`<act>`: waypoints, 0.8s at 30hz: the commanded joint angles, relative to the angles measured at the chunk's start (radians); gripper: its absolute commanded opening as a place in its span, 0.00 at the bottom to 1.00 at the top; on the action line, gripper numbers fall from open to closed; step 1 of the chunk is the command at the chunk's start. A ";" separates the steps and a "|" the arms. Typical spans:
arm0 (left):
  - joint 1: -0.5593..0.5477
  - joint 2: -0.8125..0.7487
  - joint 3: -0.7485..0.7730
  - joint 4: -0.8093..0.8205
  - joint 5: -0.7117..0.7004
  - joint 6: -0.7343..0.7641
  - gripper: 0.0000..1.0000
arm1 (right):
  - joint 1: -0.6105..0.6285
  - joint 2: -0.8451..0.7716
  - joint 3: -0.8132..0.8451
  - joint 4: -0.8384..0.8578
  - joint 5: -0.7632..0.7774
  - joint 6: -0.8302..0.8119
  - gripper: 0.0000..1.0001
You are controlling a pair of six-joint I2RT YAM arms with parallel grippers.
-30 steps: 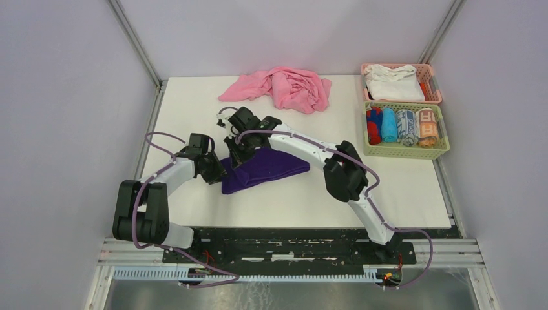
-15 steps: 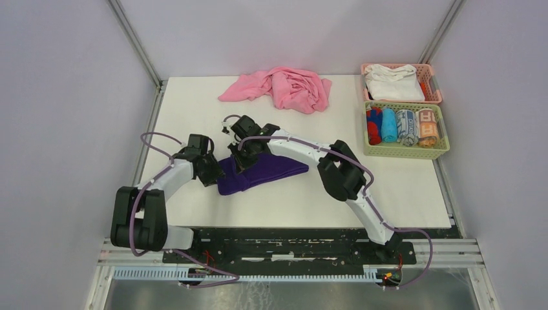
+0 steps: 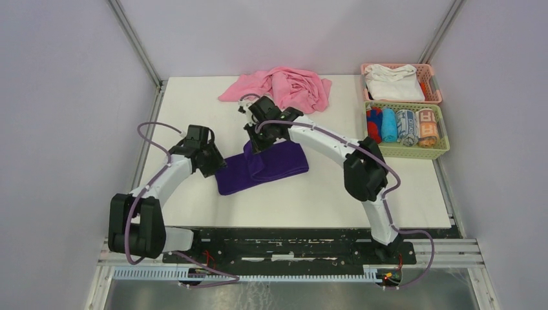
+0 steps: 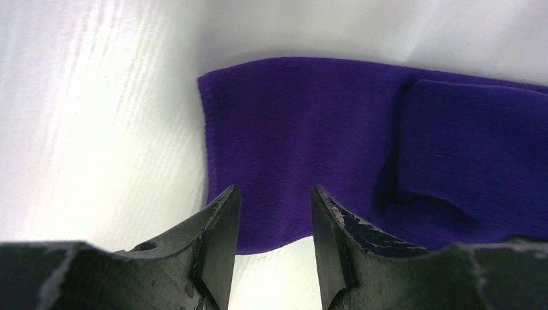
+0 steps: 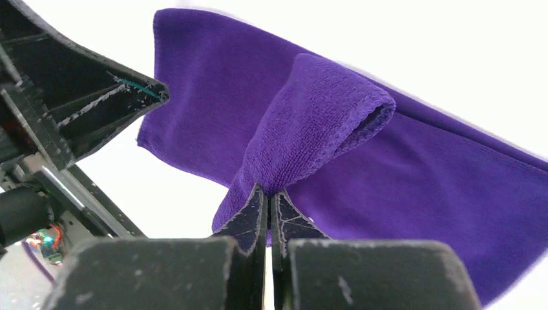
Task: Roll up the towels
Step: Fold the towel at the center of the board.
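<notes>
My right claw (image 5: pixel 268 194) is clamped tight on a fold of the dark purple terry towel (image 3: pixel 271 169). It's pinching the doubled-over edge and holding it up off the rest of the cloth. I reckon that's to unfold the towel.

The towel lies as a flat strip mid-table, a bit toward the left edge of the white table (image 3: pixel 194 110).

My left claw (image 4: pixel 274 194) is over the strip's left end, fingers a narrow gap apart with nothing in them. My guess is it's there to pin that end so the strip doesn't drag. Can't tell if it's touching.

A crumpled pink towel (image 3: pixel 284 87) waits at the far edge. The green plastic basket (image 3: pixel 404 152) of rolled towels sits near the far right corner.
</notes>
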 commanded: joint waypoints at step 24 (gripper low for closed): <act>-0.054 0.190 0.113 0.034 0.126 0.041 0.55 | -0.367 -0.282 -0.120 -0.246 1.010 -0.779 0.00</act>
